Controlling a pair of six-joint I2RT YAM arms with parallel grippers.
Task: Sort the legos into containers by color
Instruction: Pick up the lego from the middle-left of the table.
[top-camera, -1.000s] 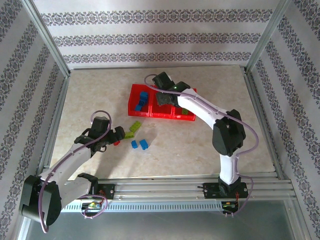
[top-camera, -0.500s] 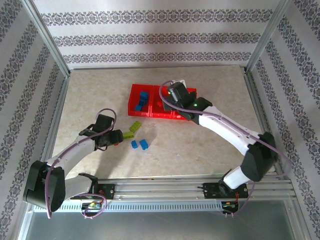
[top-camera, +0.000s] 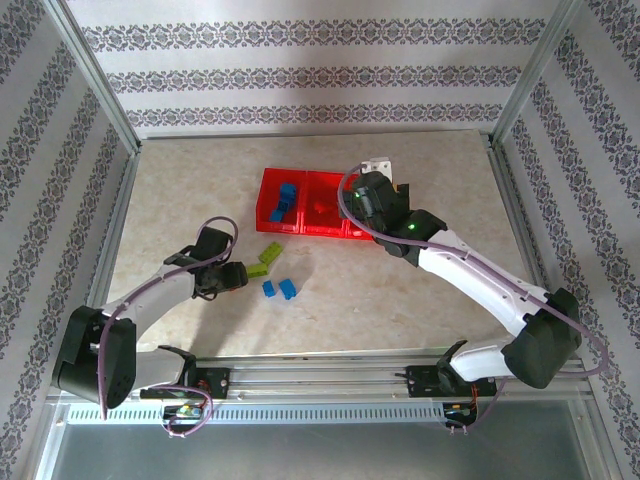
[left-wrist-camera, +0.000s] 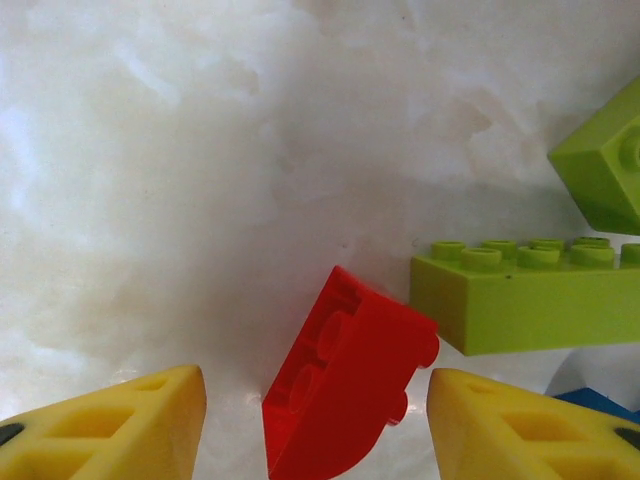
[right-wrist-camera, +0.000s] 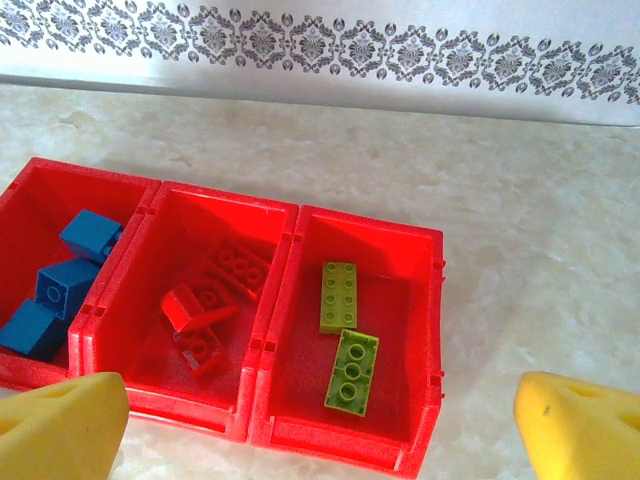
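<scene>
A red brick (left-wrist-camera: 345, 385) lies tilted on the marble between the yellow fingers (left-wrist-camera: 105, 425) of my left gripper (left-wrist-camera: 318, 430), which is open, with a gap on each side. A long lime brick (left-wrist-camera: 520, 295) and a second lime one (left-wrist-camera: 605, 165) lie just beyond. From above, my left gripper (top-camera: 232, 278) sits left of the lime bricks (top-camera: 265, 258) and two blue bricks (top-camera: 279, 289). The red tray (right-wrist-camera: 290, 225) holds blue bricks (right-wrist-camera: 60, 285) on the left, red ones (right-wrist-camera: 205, 300) in the middle and two lime bricks (right-wrist-camera: 338, 295) on the right. My right gripper (right-wrist-camera: 320, 430) hangs open and empty above the tray's near edge.
The metal frame posts and patterned walls (top-camera: 320, 80) close in the marble table (top-camera: 420, 290). The right arm (top-camera: 470, 270) stretches across the table's right half. The rail (top-camera: 330, 380) runs along the near edge.
The right arm has swung rightward, from over the tray's middle to its right compartment, gripper empty. The left gripper has come down to the red brick.
</scene>
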